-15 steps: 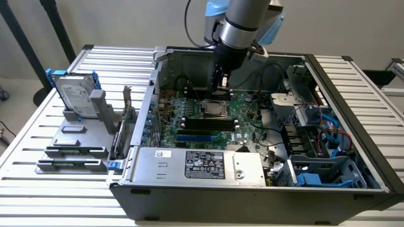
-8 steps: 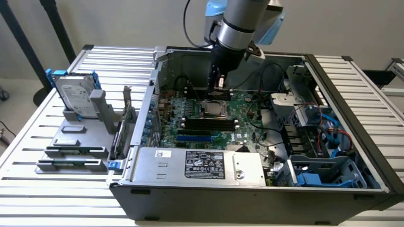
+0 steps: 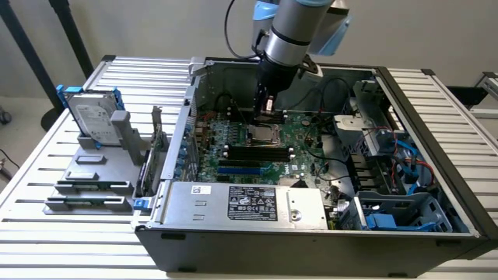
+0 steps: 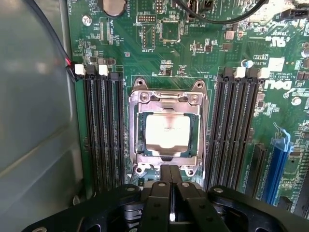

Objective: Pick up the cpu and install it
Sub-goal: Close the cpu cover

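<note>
We see the cpu [image 4: 167,134] lying flat inside the metal socket frame [image 4: 145,96] on the green motherboard [image 4: 193,53] (black memory slots [image 4: 104,130] flank it on both sides). Our hand [image 4: 170,170] hovers above the socket's edge, fingers pressed together, holding nothing.

One cpu [image 4: 167,137], one hard drive [image 3: 92,119], one power supply [image 3: 241,204], one motherboard [image 4: 125,53], two memory-slot banks [image 4: 103,130] [image 4: 239,130].

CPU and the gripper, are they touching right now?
Apart. The wrist view shows the cpu lying in the socket frame with its whole metal top bare, while the shut gripper ends short of it, over the frame's edge.
</note>
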